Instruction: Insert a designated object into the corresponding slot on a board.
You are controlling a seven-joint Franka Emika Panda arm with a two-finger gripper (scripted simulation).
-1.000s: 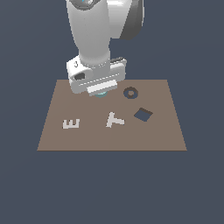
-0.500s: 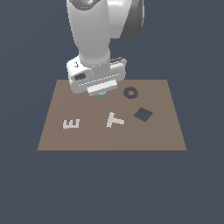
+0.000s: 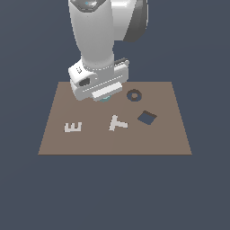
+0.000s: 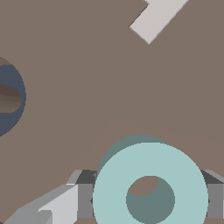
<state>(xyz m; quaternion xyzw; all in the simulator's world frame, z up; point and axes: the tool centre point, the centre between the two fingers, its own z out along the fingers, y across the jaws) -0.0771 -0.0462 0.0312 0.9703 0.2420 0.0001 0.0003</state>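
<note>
1. Carrying the teal ring (image 4: 151, 175) over to its slot (image 3: 134, 95) looks like the step in hand. In the wrist view the claw (image 4: 148, 199) has a grey finger (image 4: 83, 192) on each side of the ring, right up against it, so I'd say it's closed on the ring and holding it a bit above the board (image 3: 58, 139), with its darker side wall showing behind.

2. In the exterior view the slot sits at roughly 3 o'clock from the claw, near but not under it. I'd slide sideways that way, keep the ring level, and only go down once the ring's hole lines up with the brown dot in the middle of the recess.

3. Don't mix it up with the diamond-turned recess (image 3: 146, 117), which is around 5 o'clock from the ring slot.

4. Let go only when the ring sits flush. If it's tilted I'd expect it to catch on the rim.

5. Hard to see: from outside, the arm's body hides nearly all of the ring, just a sliver of teal peeks out below the hand.

6. The wrist view cuts off the slot, the ring's lower edge and the white letter piece (image 4: 155, 19), so I can't say which letter it is.

7. Fingertips are hidden too.
</note>
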